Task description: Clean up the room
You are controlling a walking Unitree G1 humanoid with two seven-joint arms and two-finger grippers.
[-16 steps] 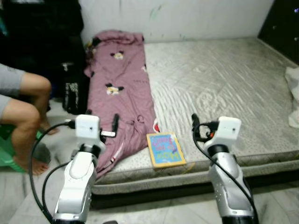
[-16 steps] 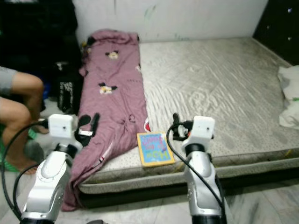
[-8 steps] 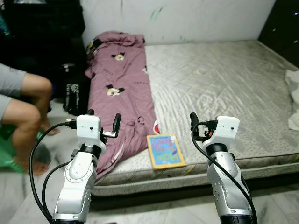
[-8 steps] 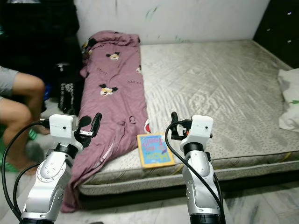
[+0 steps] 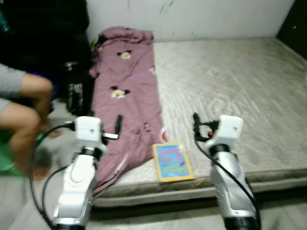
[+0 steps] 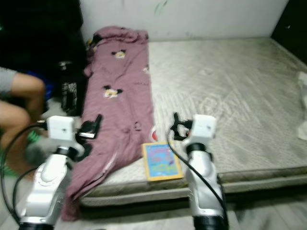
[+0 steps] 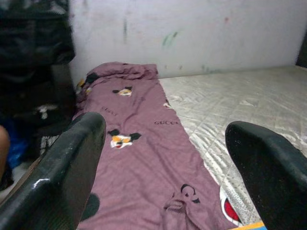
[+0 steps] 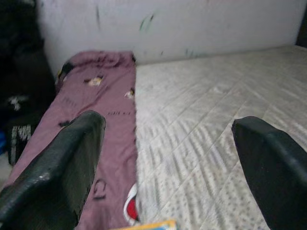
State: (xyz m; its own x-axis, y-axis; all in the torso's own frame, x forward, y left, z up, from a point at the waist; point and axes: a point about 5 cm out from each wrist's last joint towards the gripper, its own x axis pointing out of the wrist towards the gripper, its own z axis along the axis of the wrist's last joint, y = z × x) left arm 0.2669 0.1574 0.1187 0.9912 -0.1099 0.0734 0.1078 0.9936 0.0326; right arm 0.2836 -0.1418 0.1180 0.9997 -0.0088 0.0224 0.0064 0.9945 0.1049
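Note:
A mauve blanket (image 5: 129, 91) with cartoon mouse prints lies along the left side of a bare grey mattress (image 5: 240, 81) and hangs over its front left corner. A picture book (image 5: 173, 162) with a yellow border and blue cover lies flat near the mattress's front edge, just right of the blanket. My left gripper (image 5: 108, 128) is held up over the blanket's lower part, and its fingers (image 7: 62, 163) stand open and empty. Just right of the book, my right gripper (image 5: 204, 132) is raised above the mattress, its fingers (image 8: 57, 163) also open and empty.
A person's bare legs (image 5: 24, 110) are at the left, beside the bed. Black bags (image 5: 76, 91) stand against the wall at the mattress's far left corner. A white cloth (image 6: 303, 79) lies at the mattress's right edge. A pale wall runs behind.
The whole picture has shifted and blurred, so the camera has moved; the book now sits lower in view. Both arms keep the same raised pose with open fingers.

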